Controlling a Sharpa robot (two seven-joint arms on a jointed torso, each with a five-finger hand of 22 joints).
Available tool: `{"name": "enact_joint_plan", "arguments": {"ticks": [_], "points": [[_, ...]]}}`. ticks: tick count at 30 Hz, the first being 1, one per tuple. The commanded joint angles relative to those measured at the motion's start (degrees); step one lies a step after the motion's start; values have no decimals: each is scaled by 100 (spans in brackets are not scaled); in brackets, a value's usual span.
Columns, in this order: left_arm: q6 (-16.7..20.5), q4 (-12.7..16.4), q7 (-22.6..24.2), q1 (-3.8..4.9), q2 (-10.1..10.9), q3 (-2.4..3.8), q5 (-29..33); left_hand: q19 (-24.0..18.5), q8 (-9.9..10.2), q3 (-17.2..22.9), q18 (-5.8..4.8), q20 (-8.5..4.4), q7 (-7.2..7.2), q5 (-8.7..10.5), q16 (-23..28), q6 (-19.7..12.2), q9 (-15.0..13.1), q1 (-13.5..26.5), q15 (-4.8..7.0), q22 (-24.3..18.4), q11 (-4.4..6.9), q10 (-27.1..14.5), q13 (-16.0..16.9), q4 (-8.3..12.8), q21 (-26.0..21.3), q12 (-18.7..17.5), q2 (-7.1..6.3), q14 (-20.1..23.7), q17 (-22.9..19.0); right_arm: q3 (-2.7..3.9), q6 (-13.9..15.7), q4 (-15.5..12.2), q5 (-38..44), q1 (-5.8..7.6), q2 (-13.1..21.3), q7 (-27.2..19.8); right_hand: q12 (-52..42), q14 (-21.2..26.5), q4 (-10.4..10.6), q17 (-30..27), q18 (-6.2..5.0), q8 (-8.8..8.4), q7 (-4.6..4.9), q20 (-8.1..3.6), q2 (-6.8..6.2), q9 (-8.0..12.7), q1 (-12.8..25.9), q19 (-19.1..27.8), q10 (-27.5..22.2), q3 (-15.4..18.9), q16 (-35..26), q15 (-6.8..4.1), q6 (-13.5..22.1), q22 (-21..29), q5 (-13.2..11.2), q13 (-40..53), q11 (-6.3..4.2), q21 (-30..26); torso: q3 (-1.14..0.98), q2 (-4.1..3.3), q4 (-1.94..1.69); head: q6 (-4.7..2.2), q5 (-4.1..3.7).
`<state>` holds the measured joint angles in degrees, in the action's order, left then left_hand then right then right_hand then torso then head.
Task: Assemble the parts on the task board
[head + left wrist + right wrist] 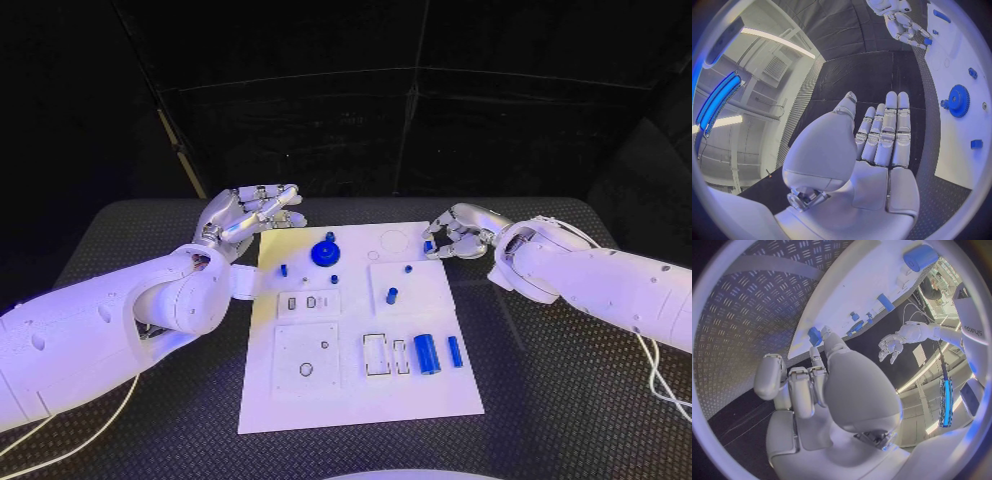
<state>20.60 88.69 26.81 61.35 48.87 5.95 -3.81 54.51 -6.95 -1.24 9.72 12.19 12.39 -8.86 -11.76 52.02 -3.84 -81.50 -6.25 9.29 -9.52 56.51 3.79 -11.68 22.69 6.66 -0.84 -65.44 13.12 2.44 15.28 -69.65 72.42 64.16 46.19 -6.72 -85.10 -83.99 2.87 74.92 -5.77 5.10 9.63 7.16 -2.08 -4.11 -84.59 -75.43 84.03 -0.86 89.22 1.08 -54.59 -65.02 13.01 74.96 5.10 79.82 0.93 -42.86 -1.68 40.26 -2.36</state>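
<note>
Right wrist view: our fingertips (824, 335) pinch a small blue part (814, 335) at the task board's far right corner.

From those fingertips outward: the right hand (459, 234) is curled at the task board (433, 390), and the small blue part sits at its tips, just at the board's edge; we judge the hold shallow, so a slight twist could drop the piece onto the black table (577, 400). Our left hand (253, 215) hovers off the far left corner, fingers straight and close together, holding nothing. The blue gear (326, 252) stands near the far edge and the blue cylinder (427, 353) lies toward the near right; a careless sweep could knock either.
</note>
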Motion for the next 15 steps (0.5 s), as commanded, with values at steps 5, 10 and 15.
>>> {"name": "enact_joint_plan", "arguments": {"ticks": [5,10,15], "points": [[-64,-3,32,7,-9,5,-23,-22,35,0,69,28,18,23,29,11,2,-76,-12,-5,-15,-2,-4,31,-20,-19,0,23,7,3,-116,2,261,8,0,84,-33,-550,-53,1270,87,46,-5,-39,69,1,-11,-28,192,-25,8,-56,-83,-20,-1,934,-46,13,0,3,5,8,-13],[-65,-8,32,7,-12,5,-23,-22,35,0,69,28,18,23,29,11,2,-76,-12,-5,-15,-2,-4,31,-20,-19,0,23,7,3,-126,13,281,8,-3,93,-42,-551,-66,1277,88,56,-10,-42,89,-1,-15,-32,200,-46,10,-60,-119,-26,-11,944,-51,16,1,2,2,13,-17],[-65,-11,31,7,-15,5,-23,-22,35,0,69,28,18,23,29,11,2,-76,-12,-5,-15,-2,-4,31,-20,-19,0,23,7,3,-135,23,288,8,-17,103,-51,-552,-73,1281,90,75,-25,-49,120,-2,4,-39,210,-73,11,-69,-184,-37,-23,956,-62,21,1,2,4,14,-18]]}}
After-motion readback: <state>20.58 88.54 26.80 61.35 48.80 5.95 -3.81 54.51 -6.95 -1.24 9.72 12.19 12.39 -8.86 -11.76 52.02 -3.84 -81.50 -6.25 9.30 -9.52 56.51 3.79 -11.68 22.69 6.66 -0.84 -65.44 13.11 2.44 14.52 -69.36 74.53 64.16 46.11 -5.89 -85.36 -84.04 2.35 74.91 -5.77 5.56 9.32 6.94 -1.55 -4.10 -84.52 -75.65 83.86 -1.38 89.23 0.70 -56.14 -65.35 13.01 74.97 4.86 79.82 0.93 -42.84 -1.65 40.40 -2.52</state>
